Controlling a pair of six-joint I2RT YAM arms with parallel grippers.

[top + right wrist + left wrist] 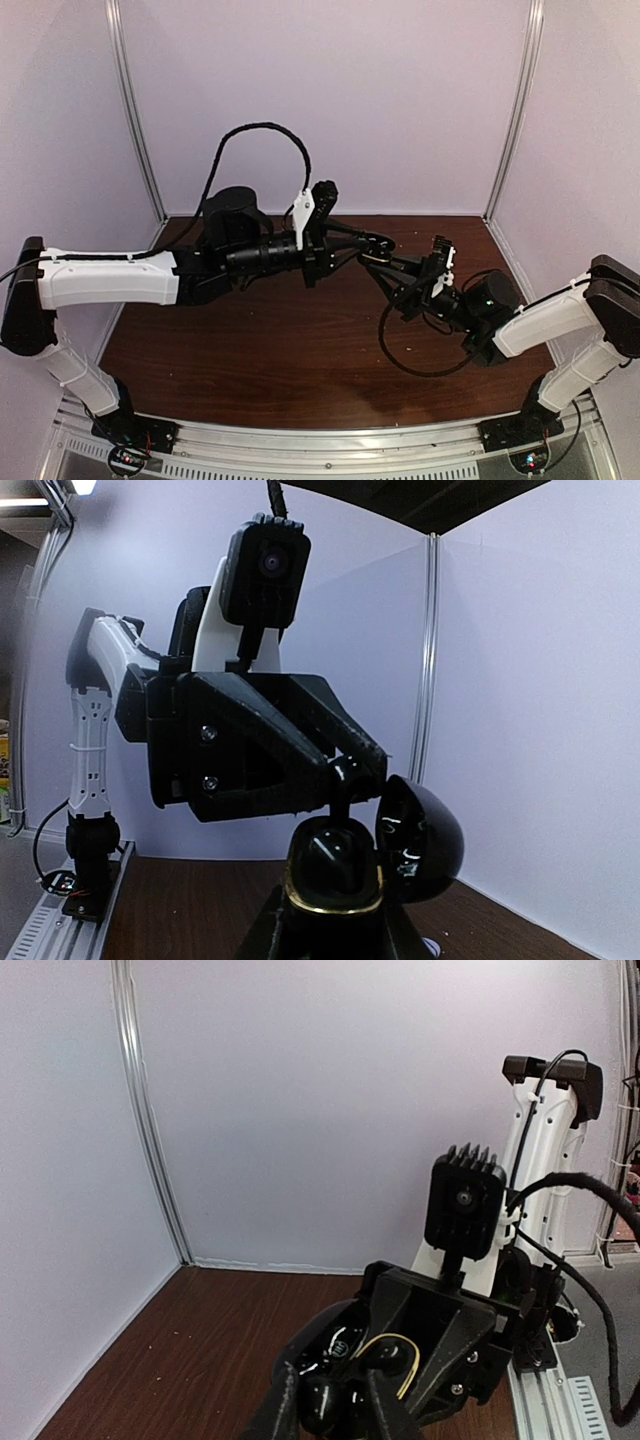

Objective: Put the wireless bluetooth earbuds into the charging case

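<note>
One open charging case (335, 875) in right claw (335, 932), lid logo (342, 1343) illegible

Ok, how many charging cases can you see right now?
1: the black round gold-rimmed charging case, lid open, held mid-air in the jaws of the right gripper. Others may be hidden beneath the arms.

There were two arms, the left arm (110, 278) and the right arm (545, 325), two pincers, the left pincer (378, 243) and the right pincer (375, 263), one brown surface (260, 350), and one open black charging case (335, 865) with one gold ring (330, 901), low in the right wrist frame.
</note>
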